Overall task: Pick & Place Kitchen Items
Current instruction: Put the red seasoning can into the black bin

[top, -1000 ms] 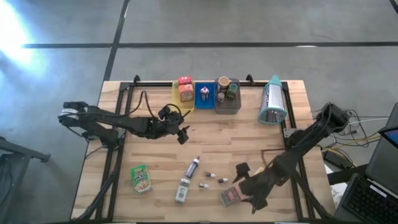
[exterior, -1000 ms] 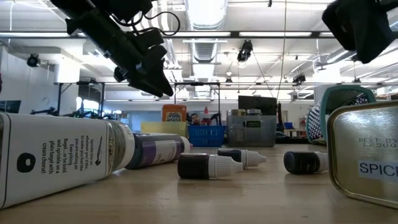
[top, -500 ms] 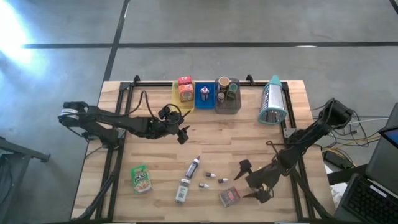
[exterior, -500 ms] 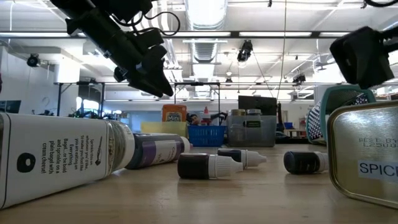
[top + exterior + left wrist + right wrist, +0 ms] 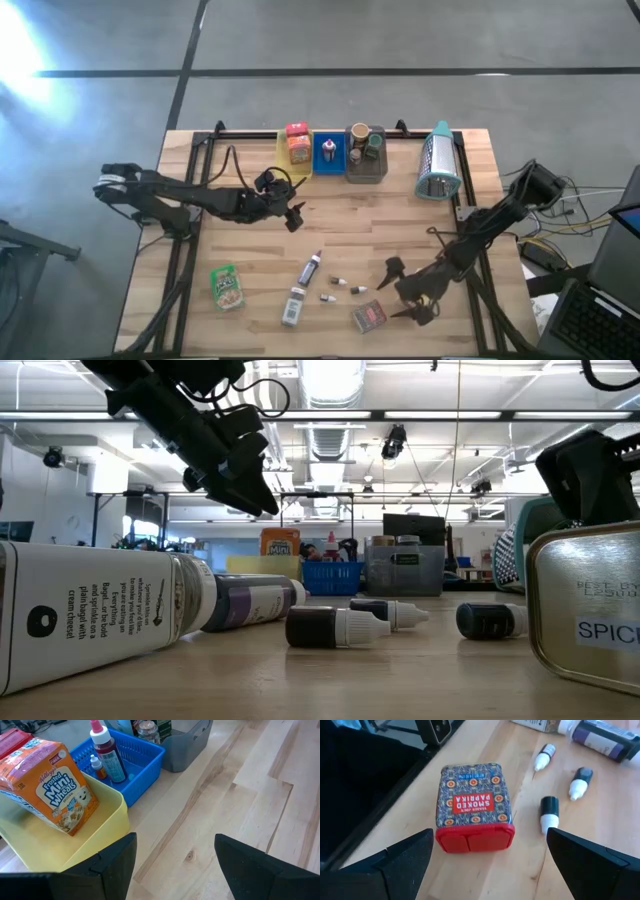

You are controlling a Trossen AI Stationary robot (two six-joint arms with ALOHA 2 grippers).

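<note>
My right gripper (image 5: 406,290) hangs open low over the table's near right part. A red-lidded smoked paprika tin (image 5: 474,805) lies flat on the wood just ahead of its fingers, untouched; the same tin (image 5: 369,316) shows in the high view. Three small vials (image 5: 340,288), a dark bottle (image 5: 310,268), a white shaker bottle (image 5: 292,305) and a green pouch (image 5: 227,286) lie on their sides farther left. My left gripper (image 5: 293,217) waits open above the table's middle, near the yellow tray (image 5: 107,827).
At the far edge stand a yellow tray (image 5: 284,160) with cereal boxes, a blue basket (image 5: 329,158) with a red bottle and a grey bin (image 5: 366,168) with jars. A teal grater (image 5: 438,165) lies to their right. Bare wood shows between the trays and the loose items.
My right gripper has come down toward the table and drawn back a little toward the right edge, uncovering the paprika tin. It has tipped its fingers closer to level and stayed open. The tin and the other items have not moved.
</note>
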